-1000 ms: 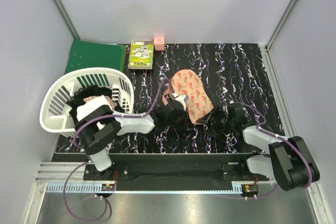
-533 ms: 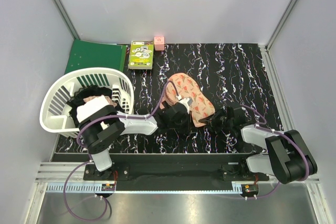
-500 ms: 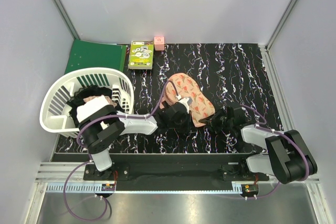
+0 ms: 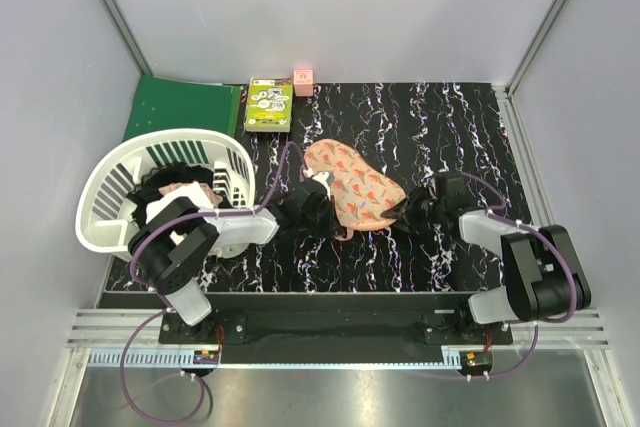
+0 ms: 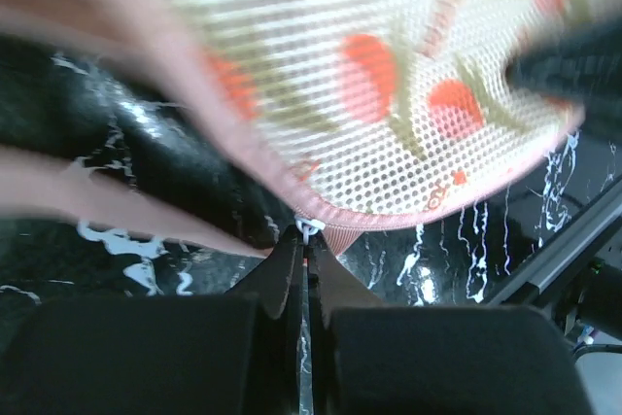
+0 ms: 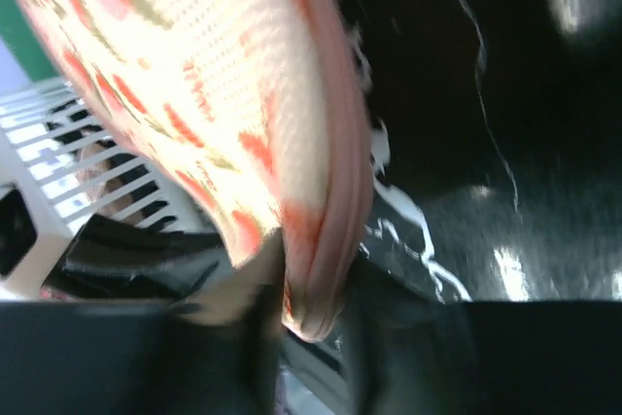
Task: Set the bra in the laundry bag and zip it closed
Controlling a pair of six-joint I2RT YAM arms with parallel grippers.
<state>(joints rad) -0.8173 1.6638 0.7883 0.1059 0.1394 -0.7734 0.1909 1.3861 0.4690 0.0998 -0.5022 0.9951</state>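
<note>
The laundry bag (image 4: 355, 185) lies bulging on the dark bench (image 4: 450, 127). It is peach fabric printed with orange-red and green motifs and has pink edging. The left hand (image 5: 301, 245) pinches its small white zipper pull (image 5: 309, 228), and the right hand (image 6: 313, 303) clamps its opposite pink edge.

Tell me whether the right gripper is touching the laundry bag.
Touching. The right wrist view shows the right gripper pinching the pink-edged rim of the laundry bag between its fingers.
</note>
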